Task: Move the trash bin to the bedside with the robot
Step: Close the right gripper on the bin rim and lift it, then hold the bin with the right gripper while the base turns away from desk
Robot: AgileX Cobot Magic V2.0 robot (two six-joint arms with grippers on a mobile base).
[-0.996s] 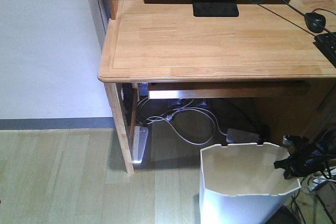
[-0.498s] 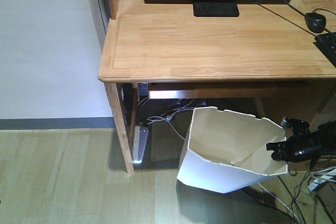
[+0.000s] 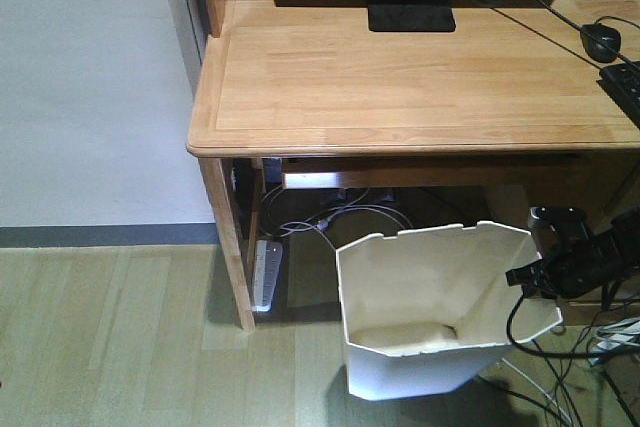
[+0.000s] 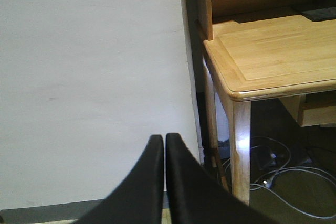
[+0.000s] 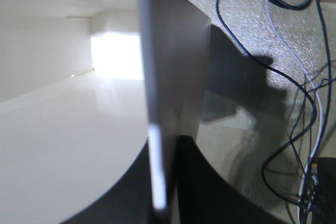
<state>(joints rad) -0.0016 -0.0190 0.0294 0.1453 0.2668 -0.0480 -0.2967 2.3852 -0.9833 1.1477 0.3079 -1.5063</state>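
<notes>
Trash bin, thin white plastic: likely light, flexible; grip at rim. Right gripper clamped on rim; left gripper closed, empty.

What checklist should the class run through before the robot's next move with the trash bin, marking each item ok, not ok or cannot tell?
1. Grip of the right end effector on the trash bin rim: ok; the right wrist view shows the wall between its fingers.
2. Bin upright: not ok; it tilts, its opening toward the front camera.
3. Gap to the desk leg: ok; bare floor shows between them.
4. Trailing black cable clear of the bin: cannot tell; it loops against the bin's right side.
5. The left end effector free: ok; shut, holding nothing.
6. Route to the bedside: cannot tell; no view shows a bed.
</notes>
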